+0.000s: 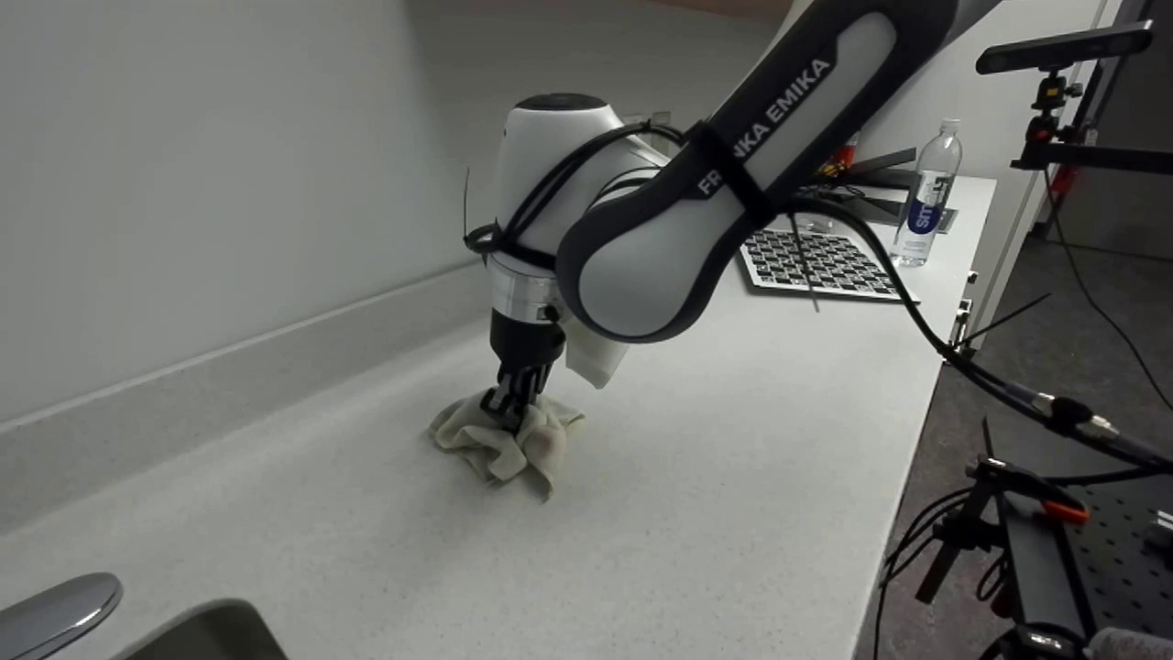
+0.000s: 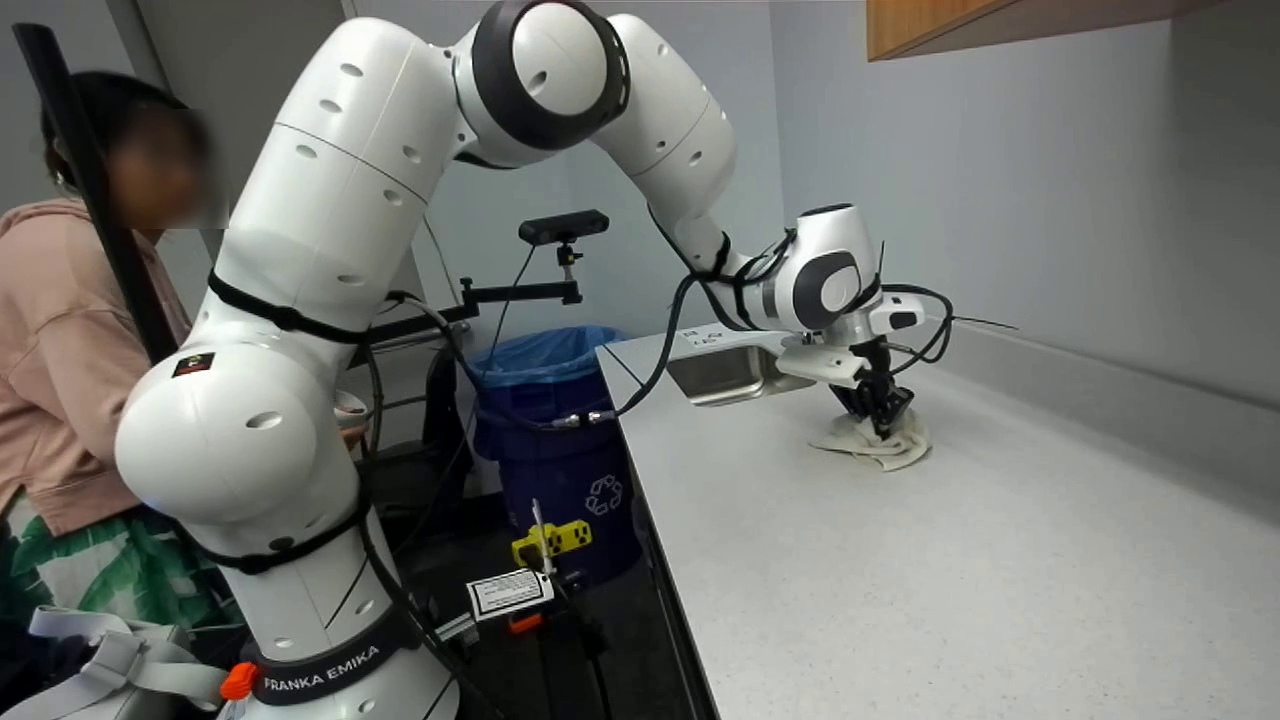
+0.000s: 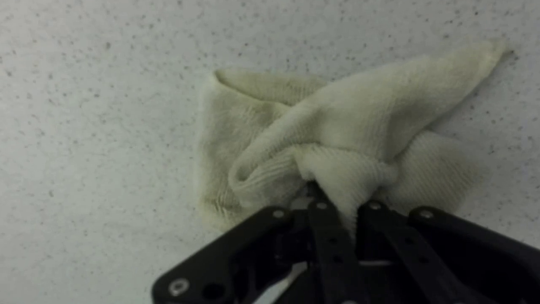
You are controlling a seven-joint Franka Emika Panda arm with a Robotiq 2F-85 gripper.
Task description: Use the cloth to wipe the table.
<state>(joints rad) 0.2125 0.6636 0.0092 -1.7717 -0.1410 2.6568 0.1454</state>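
the crumpled, cream-coloured, ribbed cloth [image 3: 358, 114] lies in a bunch on the long, white, speckled countertop [image 1: 715, 477]. it looks light and soft, so i think it can't break, and its bumpy ribs should be easy to grip. a thick fold near the middle seems the best place to hold, because a thin corner might slip out. the black two-finger gripper [image 3: 348, 211] does that: it is pinching a fold between its tips, and the rest spreads out around them. the loose edges will likely drag and curl under, so a gentle press should work better than a hard push. farther out, well apart from the cloth, are the grey metal sink [image 2: 725, 370] and the clear plastic bottle [image 1: 926, 206].
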